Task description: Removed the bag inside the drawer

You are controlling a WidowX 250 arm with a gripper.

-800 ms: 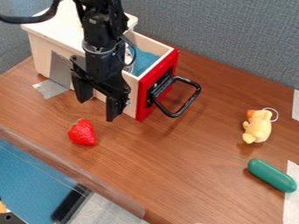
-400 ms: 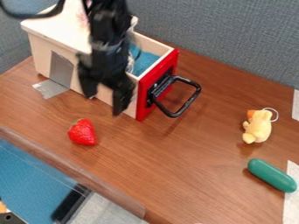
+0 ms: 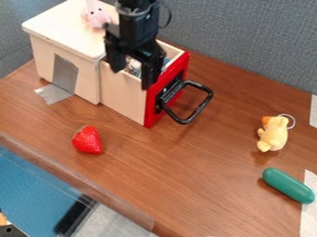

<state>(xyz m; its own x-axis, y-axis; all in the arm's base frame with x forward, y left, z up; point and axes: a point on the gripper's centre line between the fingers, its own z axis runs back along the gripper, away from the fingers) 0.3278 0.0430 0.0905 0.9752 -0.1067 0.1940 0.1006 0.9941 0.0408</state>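
Note:
My gripper (image 3: pixel 131 78) hangs over the near side wall of the pulled-out drawer, its two fingers apart with a gap between them. The drawer (image 3: pixel 125 96) is wooden with a red front and a black handle, and slides out of a white-topped cabinet. Inside the drawer, behind the gripper, a patterned white and dark item (image 3: pixel 133 66) shows in part; whether it is the bag I cannot tell. Some blue lining is visible beside it.
A pink plush toy (image 3: pixel 97 16) sits on the cabinet top (image 3: pixel 59 28). On the table (image 3: pixel 186 176) lie a strawberry (image 3: pixel 87 140), a yellow duck plush (image 3: pixel 273 134) and a green oblong (image 3: pixel 288 185). The black handle (image 3: pixel 197 111) juts out to the right.
The gripper has moved up and to the right, from in front of the drawer's side to above it. The pink toy has come into sight. Drawer and table objects are unmoved.

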